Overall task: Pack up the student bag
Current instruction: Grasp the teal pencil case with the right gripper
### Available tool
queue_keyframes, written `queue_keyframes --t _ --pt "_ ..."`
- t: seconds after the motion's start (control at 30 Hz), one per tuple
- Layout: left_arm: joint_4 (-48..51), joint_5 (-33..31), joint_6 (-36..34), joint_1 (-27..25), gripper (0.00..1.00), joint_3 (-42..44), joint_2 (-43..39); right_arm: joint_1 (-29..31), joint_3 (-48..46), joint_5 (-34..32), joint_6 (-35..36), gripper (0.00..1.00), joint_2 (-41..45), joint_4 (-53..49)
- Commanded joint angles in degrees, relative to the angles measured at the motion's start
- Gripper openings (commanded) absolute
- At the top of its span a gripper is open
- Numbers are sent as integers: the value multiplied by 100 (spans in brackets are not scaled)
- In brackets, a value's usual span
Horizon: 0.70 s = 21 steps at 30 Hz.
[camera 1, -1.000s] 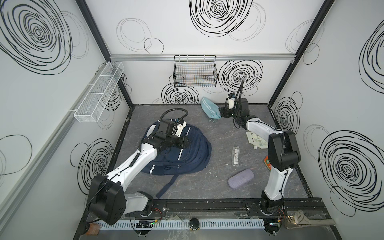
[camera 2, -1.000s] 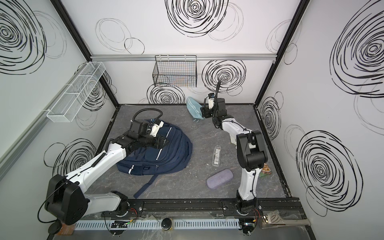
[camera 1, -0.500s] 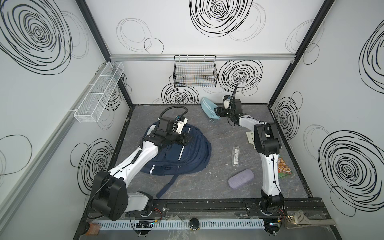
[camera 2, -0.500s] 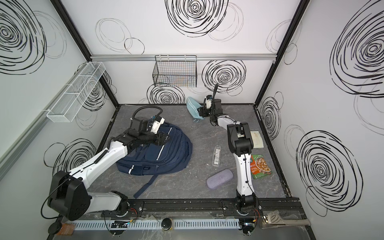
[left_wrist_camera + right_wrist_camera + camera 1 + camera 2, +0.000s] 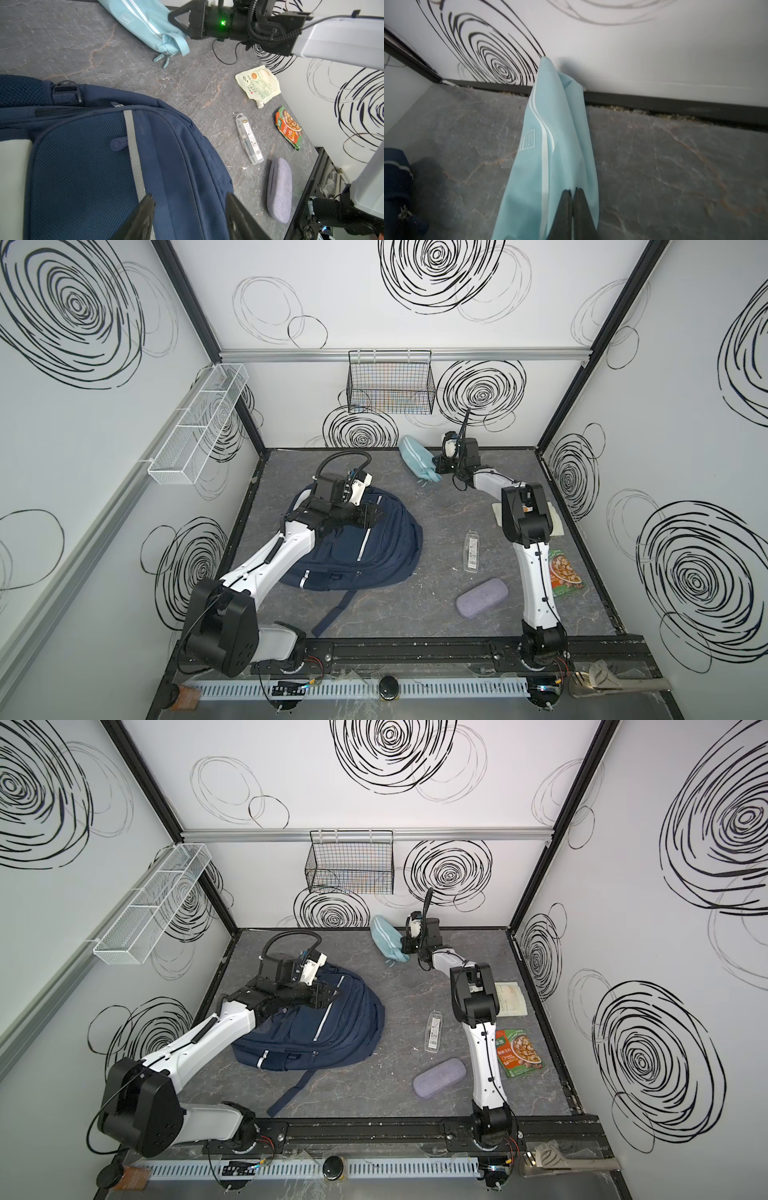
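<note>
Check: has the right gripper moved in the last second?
Yes. The right gripper slid left, toward the wire basket's right edge, and shut on the blue pouch.

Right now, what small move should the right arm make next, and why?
Probably lift the light blue pouch a little: the right gripper is shut on its edge, and the student bag lies apart from it.

**Camera layout.** Both top views look steeply down from the front onto the whole tabletop [image 5: 449,506]. The left wrist view skims close over the student bag [image 5: 87,166] toward the light blue pouch [image 5: 145,27], which the right wrist view also shows, nearer, facing the back wall [image 5: 654,52].
</note>
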<state>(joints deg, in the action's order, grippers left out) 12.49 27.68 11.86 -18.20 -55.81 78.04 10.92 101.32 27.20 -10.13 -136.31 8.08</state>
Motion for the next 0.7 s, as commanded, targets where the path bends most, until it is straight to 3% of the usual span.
queue_keyframes --t 0.0,0.13,0.17,0.27,0.37,0.47,0.67 --pt "-300 102 43 47 59 86 -160 29 -1114 -120 35 0 1218 -26" --pt "-378 171 117 54 59 141 -271 37 -2974 -606 -213 5 2635 159" --pt "-391 192 126 53 59 149 -274 38 -3464 -718 -275 13 2963 307" --pt "-446 229 179 53 58 180 -323 20 -4374 -667 -206 60 3595 807" --pt "-510 271 206 53 58 219 -374 14 -3939 -426 225 78 3498 253" --pt "-519 238 196 62 58 254 -419 23 -2976 -201 607 79 2839 -734" --pt "-540 152 158 128 58 316 -491 33 -1388 -133 813 66 1634 -2186"
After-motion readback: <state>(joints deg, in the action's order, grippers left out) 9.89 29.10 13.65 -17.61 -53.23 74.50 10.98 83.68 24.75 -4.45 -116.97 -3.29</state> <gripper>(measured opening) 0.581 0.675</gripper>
